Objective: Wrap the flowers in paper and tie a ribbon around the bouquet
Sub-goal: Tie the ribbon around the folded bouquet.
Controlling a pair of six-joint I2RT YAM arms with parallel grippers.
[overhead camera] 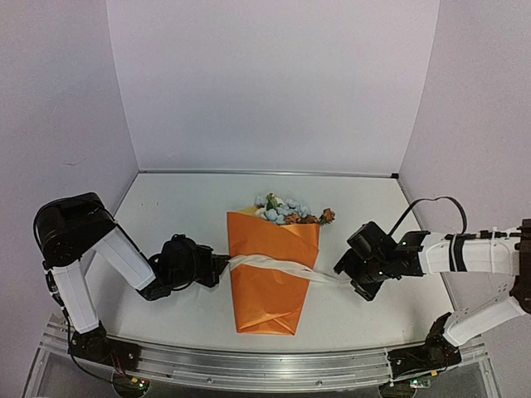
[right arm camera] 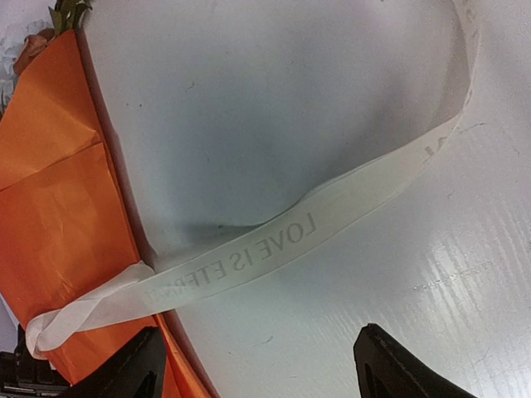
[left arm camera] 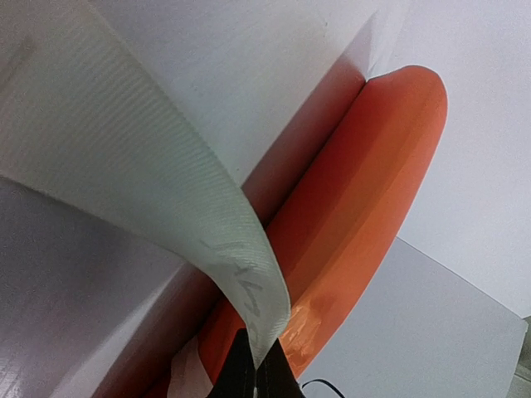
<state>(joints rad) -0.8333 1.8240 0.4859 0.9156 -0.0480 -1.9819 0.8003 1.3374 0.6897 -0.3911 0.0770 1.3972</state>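
The bouquet (overhead camera: 272, 286) lies mid-tabletop (overhead camera: 166, 207), blooms toward the far edge, with the ribbon (overhead camera: 274, 265) slung across its orange cone. The left gripper (overhead camera: 222, 265) pinches the ribbon at the cone's left side. The right gripper (overhead camera: 342, 272) has its fingers spread by the loose run on the right. It should close squarely on that run — near the cone — then both ends should be drawn evenly so the bouquet doesn't slide.

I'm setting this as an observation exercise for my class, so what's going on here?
Two robot arms are tying up a bouquet lying on the table, flowers pointing away from them, stems inside an orange paper cone. A cream ribbon with printed lettering crosses the cone's middle. The left gripper is shut on it at the cone's left edge; the right gripper stands open by the ribbon's loose length on the right, holding nothing. No finished knot shows.
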